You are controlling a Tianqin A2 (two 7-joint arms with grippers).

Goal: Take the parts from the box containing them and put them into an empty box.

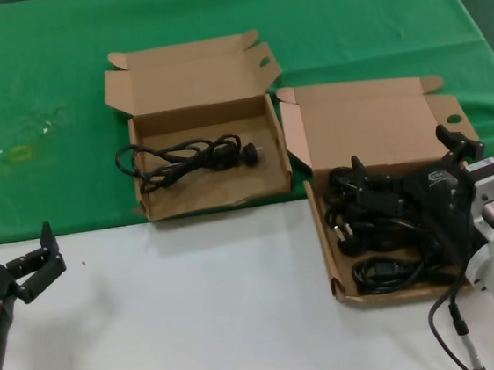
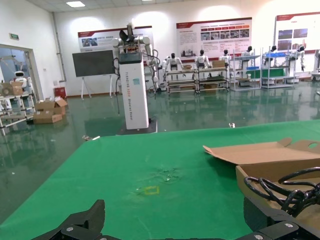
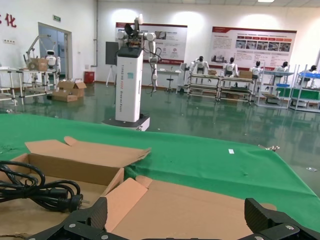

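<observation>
My left gripper (image 1: 41, 258) waits spread over the white table (image 1: 206, 304). My right gripper (image 1: 408, 164) hangs spread above the near box (image 1: 327, 256) of tangled cords (image 1: 371, 229), uncountable. One cord (image 1: 187, 159) lies in the far box (image 1: 209, 202).

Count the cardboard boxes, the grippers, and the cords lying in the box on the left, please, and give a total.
Cardboard boxes: 2, the left box and the right box
Grippers: 2, the left gripper and the right gripper
Cords in the left box: 1, a black cord
Total: 5
</observation>
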